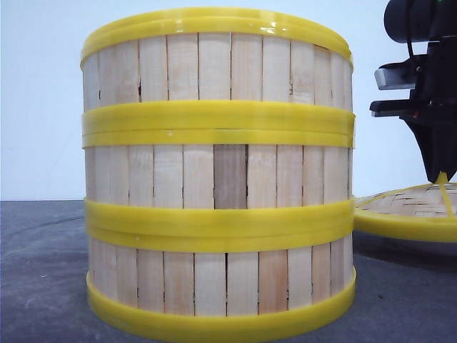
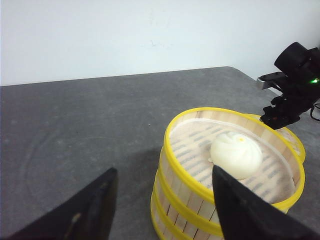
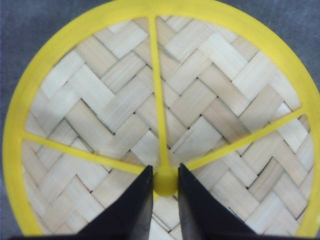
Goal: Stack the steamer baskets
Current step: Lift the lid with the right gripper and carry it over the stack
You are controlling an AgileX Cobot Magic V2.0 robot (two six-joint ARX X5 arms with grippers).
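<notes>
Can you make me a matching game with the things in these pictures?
Things:
1. steamed bun
2. woven lid
3. left gripper
4. stack of steamer baskets

States:
A. three high on the grey table
B. open, holding nothing
C. lying inside the top basket
D. its yellow knob sits between the right gripper's fingers

Pairs: 1-C, 2-D, 3-B, 4-A

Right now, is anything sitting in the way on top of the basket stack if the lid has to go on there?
Only a white steamed bun lies inside the top steamer basket, and it looks to sit below the rim. Nothing else shows on the stack. The right gripper has its fingers closed around the woven lid's yellow knob, beside the stack.
</notes>
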